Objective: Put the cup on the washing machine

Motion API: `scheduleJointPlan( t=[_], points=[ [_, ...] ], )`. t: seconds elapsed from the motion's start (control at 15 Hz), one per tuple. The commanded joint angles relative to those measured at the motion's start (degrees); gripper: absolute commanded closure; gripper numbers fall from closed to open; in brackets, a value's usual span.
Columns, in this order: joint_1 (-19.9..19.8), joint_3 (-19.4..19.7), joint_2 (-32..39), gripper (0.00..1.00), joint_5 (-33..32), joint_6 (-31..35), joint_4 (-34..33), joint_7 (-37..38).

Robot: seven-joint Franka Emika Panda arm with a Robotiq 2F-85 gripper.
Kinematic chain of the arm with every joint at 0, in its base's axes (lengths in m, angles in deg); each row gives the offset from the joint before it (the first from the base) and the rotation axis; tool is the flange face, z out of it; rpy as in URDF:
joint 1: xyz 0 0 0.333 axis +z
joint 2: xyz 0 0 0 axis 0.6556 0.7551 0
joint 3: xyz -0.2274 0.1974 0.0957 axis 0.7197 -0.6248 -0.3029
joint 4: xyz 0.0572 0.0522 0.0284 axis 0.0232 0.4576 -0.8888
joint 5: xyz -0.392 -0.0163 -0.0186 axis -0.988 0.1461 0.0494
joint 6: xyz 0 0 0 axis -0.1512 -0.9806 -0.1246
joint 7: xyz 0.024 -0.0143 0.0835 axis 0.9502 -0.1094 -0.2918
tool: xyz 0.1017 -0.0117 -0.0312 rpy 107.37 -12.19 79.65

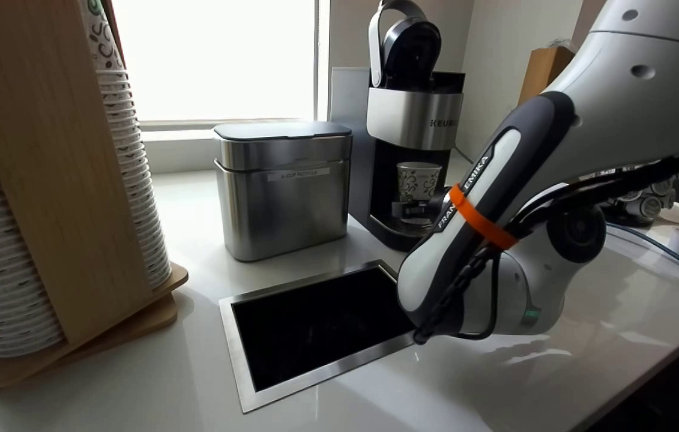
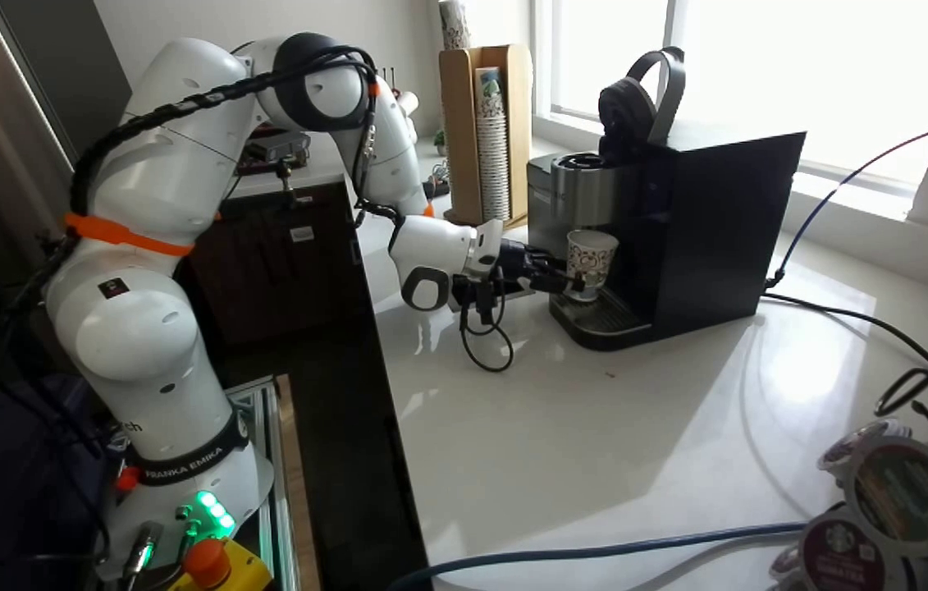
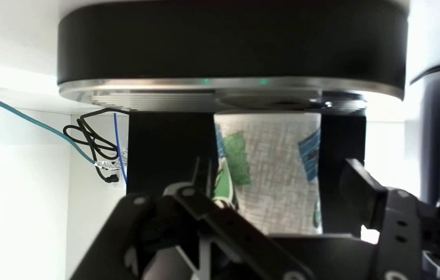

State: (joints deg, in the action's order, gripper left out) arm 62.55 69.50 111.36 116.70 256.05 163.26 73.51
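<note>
The cup is a small whitish paper cup with a printed pattern, upright on the drip base of the coffee maker, the task's washing machine. The cup and the black-and-silver coffee maker show in both exterior views. The wrist view is upside down, with the drip base of the coffee maker on top and the cup below it. My gripper is open, its fingers on either side of the cup, with a gap at the right finger. The gripper reaches in from the front.
A steel canister stands beside the coffee maker. A steel-framed dark opening is in the counter before it. A wooden holder has tall stacks of cups. A blue cable and a capsule rack lie farther along.
</note>
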Motion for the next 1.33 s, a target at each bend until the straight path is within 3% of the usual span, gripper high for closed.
scheduleJointPlan(
  t=[0.0, 0.33, 0.6, 1.07, 1.2, 1.27],
  points=[
    [-0.56, -0.87, -0.59, 0.00, 0.46, 0.00, 1.36, 2.56],
    [1.47, 0.02, -1.54, 0.00, -0.49, 0.00, 2.46, 4.93],
    [1.92, -1.50, -2.61, 0.00, -1.95, 0.00, 4.67, 6.38],
    [10.85, 0.39, -5.24, 0.00, 12.41, 0.00, 8.06, 5.96],
    [5.77, -5.24, -8.30, 0.00, 12.97, -1.10, 10.66, 1.79],
    [4.95, -6.14, -10.28, 0.00, 12.49, -3.85, 12.49, 1.20]
  ],
)
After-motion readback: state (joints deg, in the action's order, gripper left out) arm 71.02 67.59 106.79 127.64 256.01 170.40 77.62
